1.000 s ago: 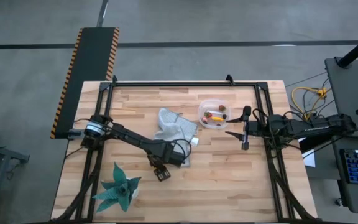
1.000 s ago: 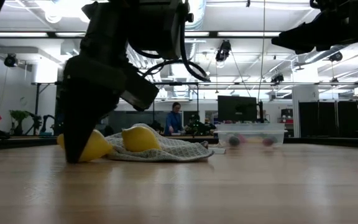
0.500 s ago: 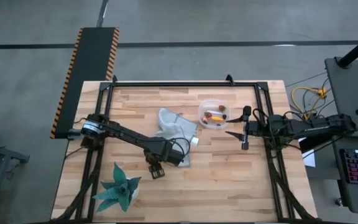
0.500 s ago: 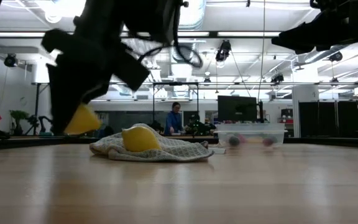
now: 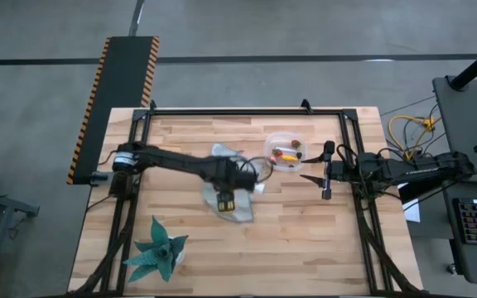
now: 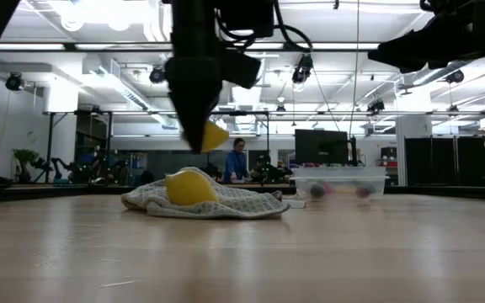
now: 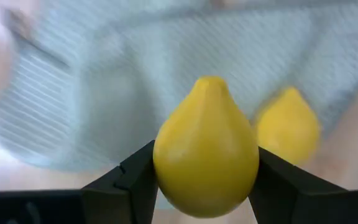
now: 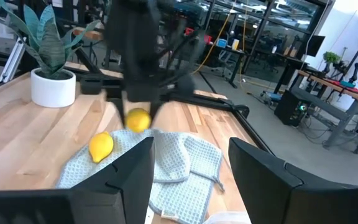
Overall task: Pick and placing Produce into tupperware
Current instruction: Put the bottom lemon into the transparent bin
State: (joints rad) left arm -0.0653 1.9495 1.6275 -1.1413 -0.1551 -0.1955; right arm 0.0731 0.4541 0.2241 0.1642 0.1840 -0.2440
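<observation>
Yellow lemon (image 7: pixel 205 149) is clamped in the left gripper (image 5: pixel 227 201), held clear above the cloth (image 5: pixel 237 172). The tupperware (image 5: pixel 286 151) lies beyond, toward the right arm. Second lemon (image 6: pixel 190 187) rests on cloth. Right gripper (image 5: pixel 327 170) is parked wide beside the tupperware.

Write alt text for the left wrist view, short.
The left pincer grips a yellow lemon between its two dark fingers, held above a grey-blue cloth. A second lemon lies on the cloth just beyond it.
</observation>
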